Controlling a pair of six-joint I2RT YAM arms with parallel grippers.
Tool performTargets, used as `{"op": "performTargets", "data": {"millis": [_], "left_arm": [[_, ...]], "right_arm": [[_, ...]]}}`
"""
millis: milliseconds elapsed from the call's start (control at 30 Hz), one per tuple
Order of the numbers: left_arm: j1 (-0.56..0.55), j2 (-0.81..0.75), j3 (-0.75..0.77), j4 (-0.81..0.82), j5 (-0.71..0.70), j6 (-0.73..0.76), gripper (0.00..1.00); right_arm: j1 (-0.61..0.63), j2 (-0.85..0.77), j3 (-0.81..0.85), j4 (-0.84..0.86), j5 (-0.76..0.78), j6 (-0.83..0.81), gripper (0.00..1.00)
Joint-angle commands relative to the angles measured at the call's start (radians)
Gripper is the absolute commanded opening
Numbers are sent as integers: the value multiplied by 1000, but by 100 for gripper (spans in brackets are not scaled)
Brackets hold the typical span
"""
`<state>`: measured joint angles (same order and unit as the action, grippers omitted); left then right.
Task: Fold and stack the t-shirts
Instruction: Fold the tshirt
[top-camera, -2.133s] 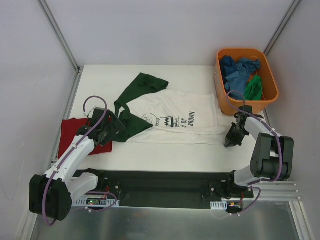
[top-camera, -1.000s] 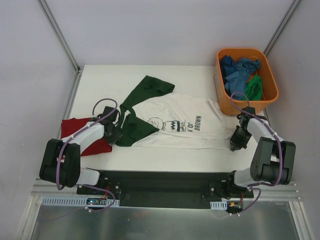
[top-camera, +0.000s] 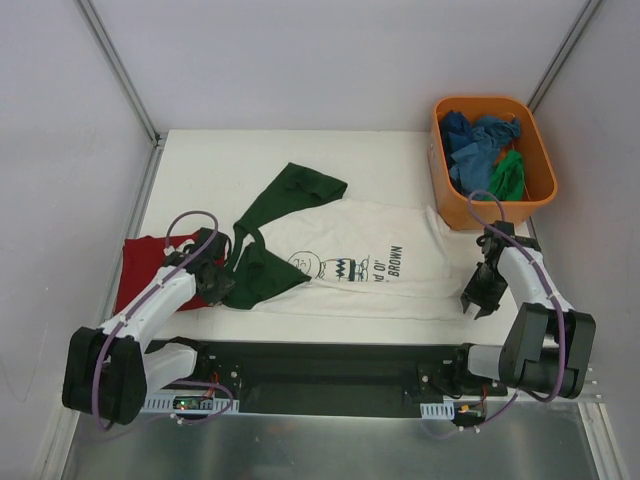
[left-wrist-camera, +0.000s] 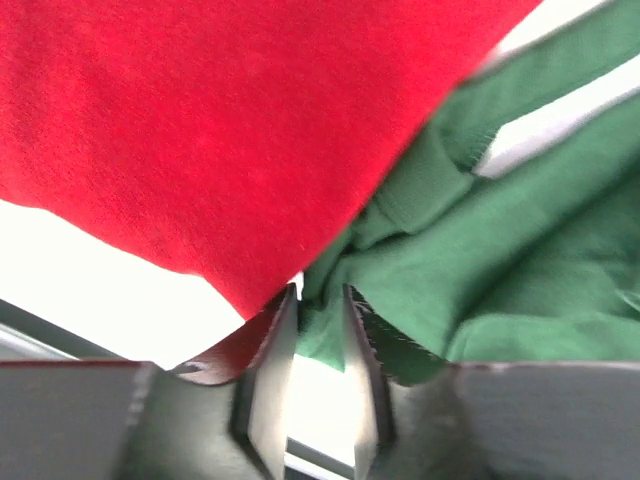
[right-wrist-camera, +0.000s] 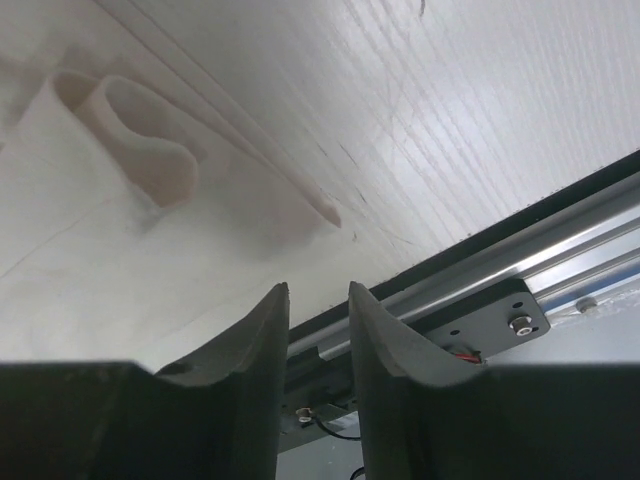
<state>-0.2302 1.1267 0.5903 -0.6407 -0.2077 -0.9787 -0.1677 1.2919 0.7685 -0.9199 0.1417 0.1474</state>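
Note:
The white t-shirt (top-camera: 360, 255) with black cartoon print lies spread flat mid-table, print up, its dark green sleeve (top-camera: 262, 275) bunched at its left. A dark red t-shirt (top-camera: 145, 262) lies folded at the left edge. My left gripper (top-camera: 213, 283) sits where red and green meet. In the left wrist view it (left-wrist-camera: 320, 290) is open a little, with the tip of the green sleeve (left-wrist-camera: 480, 260) lying between the fingers and the red shirt (left-wrist-camera: 200, 130) beside them. My right gripper (top-camera: 472, 303) is at the shirt's right hem. It (right-wrist-camera: 318, 285) is open and empty, just off the white cloth (right-wrist-camera: 100, 220).
An orange tub (top-camera: 445, 200) at the back right holds blue shirts (top-camera: 470, 140) and a green one (top-camera: 508, 175). The black base rail (top-camera: 330, 360) runs along the near edge, and its metal rail (right-wrist-camera: 520, 260) shows close to the right fingers. White walls enclose the table.
The right gripper was shut on the shirt's end and has opened a little; the left was wide open and is now nearly shut. The white shirt has come slightly nearer the front edge, and the right gripper has moved nearer too.

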Motion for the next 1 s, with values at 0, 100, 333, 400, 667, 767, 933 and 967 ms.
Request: {"op": "performTargets", "data": {"millis": [0, 100, 333, 400, 667, 767, 933, 967], "left_arm": [[-44, -105, 8, -42, 53, -11, 31], [-101, -160, 32, -43, 48, -20, 47], [-146, -205, 100, -39, 103, -5, 84], [-149, -189, 112, -39, 114, 3, 99], [-170, -121, 158, -27, 116, 34, 99], [-170, -82, 157, 10, 131, 43, 99], [-172, 16, 186, 38, 149, 54, 99], [-172, 42, 190, 44, 151, 58, 99]], "right_arm": [[5, -69, 20, -53, -23, -9, 38], [14, -124, 54, -50, -92, -48, 54], [20, -253, 81, -36, -200, -88, 86], [20, -270, 65, -7, -252, -98, 89], [54, -215, -17, 170, -384, -57, 97], [59, -171, -34, 228, -373, -28, 97], [63, -96, -32, 288, -340, -5, 97], [63, -77, -32, 303, -334, -3, 97]]}}
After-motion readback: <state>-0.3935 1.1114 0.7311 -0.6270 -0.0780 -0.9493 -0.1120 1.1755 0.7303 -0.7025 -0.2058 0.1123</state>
